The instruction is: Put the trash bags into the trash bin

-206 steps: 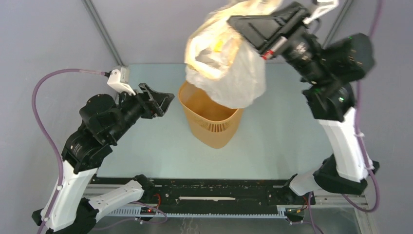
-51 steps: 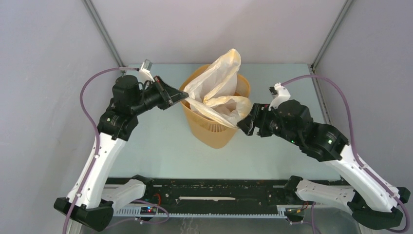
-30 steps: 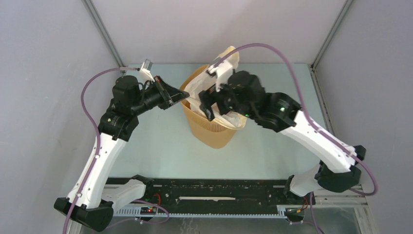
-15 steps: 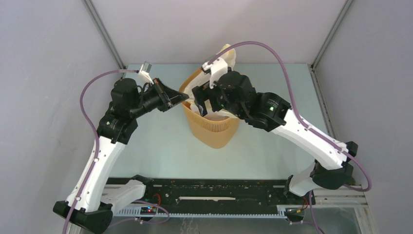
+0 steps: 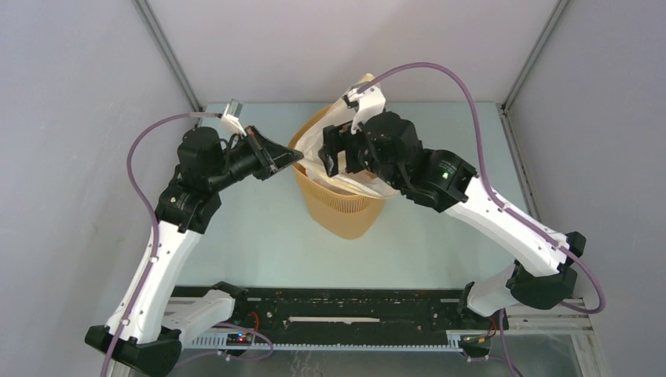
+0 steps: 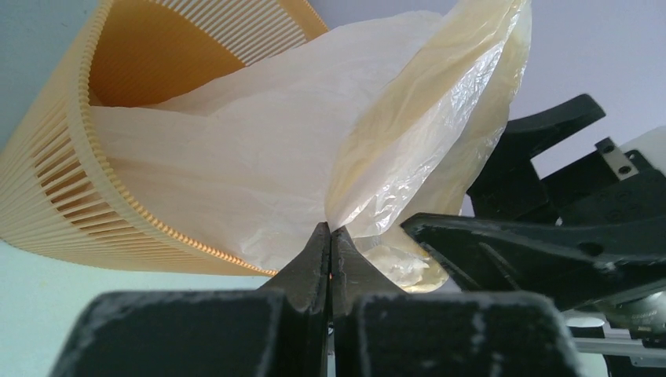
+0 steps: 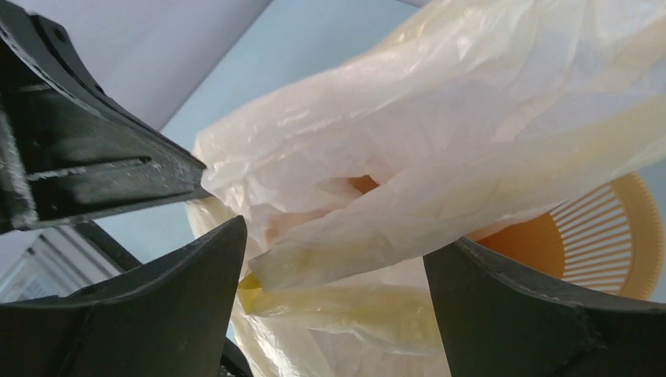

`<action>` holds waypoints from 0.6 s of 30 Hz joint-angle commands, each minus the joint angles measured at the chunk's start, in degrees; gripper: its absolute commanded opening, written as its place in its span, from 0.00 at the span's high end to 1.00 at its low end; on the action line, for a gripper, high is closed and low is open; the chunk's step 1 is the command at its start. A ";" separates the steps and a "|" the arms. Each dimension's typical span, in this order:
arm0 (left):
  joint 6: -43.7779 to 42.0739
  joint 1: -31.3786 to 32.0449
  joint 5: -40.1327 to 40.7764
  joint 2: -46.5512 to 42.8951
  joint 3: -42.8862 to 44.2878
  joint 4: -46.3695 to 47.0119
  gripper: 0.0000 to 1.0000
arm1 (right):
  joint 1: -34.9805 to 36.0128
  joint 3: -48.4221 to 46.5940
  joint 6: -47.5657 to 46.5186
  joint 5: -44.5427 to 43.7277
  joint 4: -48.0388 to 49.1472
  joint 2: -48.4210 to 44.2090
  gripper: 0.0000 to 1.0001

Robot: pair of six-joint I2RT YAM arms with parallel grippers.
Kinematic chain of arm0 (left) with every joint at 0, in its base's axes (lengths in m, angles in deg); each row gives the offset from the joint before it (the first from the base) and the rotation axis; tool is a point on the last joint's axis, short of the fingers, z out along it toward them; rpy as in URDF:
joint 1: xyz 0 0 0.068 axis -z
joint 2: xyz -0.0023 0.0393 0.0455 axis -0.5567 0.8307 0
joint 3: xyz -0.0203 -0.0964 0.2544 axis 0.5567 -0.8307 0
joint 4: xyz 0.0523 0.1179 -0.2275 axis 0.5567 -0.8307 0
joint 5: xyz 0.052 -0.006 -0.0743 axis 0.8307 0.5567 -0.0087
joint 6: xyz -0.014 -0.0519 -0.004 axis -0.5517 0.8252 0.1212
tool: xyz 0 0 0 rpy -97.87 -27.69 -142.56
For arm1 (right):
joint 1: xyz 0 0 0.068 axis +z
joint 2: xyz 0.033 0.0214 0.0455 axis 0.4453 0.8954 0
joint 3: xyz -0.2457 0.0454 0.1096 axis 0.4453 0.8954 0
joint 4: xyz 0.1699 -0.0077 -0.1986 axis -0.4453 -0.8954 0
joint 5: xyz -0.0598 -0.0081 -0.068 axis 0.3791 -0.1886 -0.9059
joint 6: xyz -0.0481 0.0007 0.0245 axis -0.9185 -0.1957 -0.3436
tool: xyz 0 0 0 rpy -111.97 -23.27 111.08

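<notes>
left gripper (image 6: pixel 330 238): jaws pressed together, a small pinch of film caught at their very tips.
right gripper (image 7: pixel 338 263): jaws spread wide with nothing clamped; a long fold of film lies across the gap just ahead of them.
trash bag (image 6: pixel 267 165): fans out ahead of the left tips, draped over and into the bin's mouth, with one peak standing above the right gripper.
trash bin (image 5: pixel 345 210): mouth-up, just beyond the left tips and directly beneath the right gripper.
handling: likely almost weightless, limp and slick. It should billow and spring back up rather than stay pushed down, and it could snag on the rim.
where to hold: the doubled yellowish fold between the right jaws looks safer than a single sheet.
hidden: the film covers the bin's inside, so how deep the bag sits cannot be told. One bag or several is unclear.
</notes>
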 commanded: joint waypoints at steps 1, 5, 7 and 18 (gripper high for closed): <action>0.13 -0.37 1.83 -2.02 -0.95 1.01 1.00 | 3.59 1.47 -5.33 -9.99 2.30 -0.45 0.13; -1.95 -0.38 8.17 -3.17 0.29 -2.48 1.00 | 2.45 3.76 -6.41 -9.92 5.34 -3.21 0.31; -3.80 -0.66 13.28 -4.85 0.76 -4.88 1.00 | -0.34 3.86 -6.21 -7.27 5.01 -4.39 0.38; -2.66 -1.24 21.77 -6.33 -4.37 -10.24 1.00 | -23.00 3.77 -0.42 10.30 -0.14 -7.22 0.72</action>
